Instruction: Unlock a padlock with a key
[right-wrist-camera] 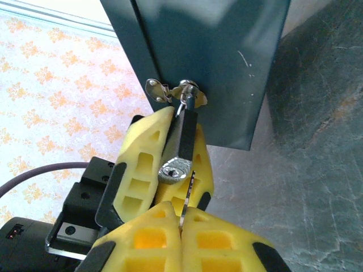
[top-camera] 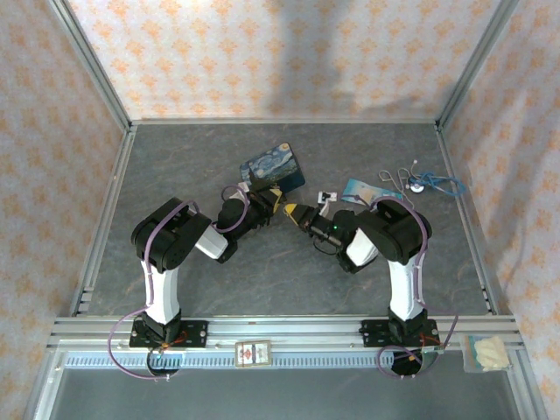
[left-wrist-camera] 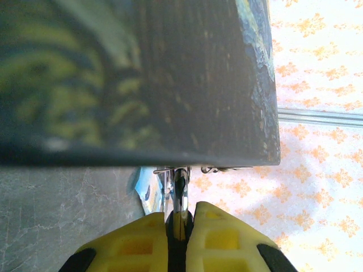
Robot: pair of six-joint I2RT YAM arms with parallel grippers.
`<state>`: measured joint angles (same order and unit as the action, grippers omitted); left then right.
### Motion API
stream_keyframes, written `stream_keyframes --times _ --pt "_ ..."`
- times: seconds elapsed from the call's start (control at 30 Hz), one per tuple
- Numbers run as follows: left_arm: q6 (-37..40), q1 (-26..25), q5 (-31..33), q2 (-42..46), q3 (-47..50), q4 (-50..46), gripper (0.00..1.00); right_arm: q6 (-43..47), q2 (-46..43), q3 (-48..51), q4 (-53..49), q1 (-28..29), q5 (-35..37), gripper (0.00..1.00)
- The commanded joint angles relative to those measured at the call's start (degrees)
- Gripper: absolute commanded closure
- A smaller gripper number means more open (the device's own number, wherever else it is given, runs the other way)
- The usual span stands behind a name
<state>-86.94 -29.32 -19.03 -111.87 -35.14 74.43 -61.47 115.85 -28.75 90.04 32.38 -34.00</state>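
The padlock (right-wrist-camera: 185,133), a small dark body with a silvery keyhole face, hangs by its thin shackle (right-wrist-camera: 189,97) from the hasp of a blue painted tin (top-camera: 274,169). My left gripper (left-wrist-camera: 180,214) is shut on the padlock's body (left-wrist-camera: 180,225), just below the tin (left-wrist-camera: 142,79). Its yellow fingers (right-wrist-camera: 144,164) also show in the right wrist view, on both sides of the lock. My right gripper (right-wrist-camera: 180,220) is shut on the key (right-wrist-camera: 186,195). The thin blade points up beside the keyhole, slightly to its right. Both grippers (top-camera: 291,210) meet at the tin's near corner.
A stethoscope with blue tubing lies at the back right. A pale blue packet (top-camera: 359,189) sits just behind my right arm. A small box (top-camera: 255,353) and a clear bag (top-camera: 486,353) rest on the front rail.
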Motion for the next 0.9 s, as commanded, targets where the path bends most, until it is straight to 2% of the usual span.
stream_keyframes --times 0.0,0.87 --pt "0.1 -0.6 0.9 2.2 0.0 4.1 1.00 1.4 -1.3 -1.4 17.3 0.4 0.3 1.00" --pt "-0.1 -0.7 1.1 1.9 0.4 4.8 1.00 1.1 -3.0 0.7 17.4 -0.3 0.6 1.00"
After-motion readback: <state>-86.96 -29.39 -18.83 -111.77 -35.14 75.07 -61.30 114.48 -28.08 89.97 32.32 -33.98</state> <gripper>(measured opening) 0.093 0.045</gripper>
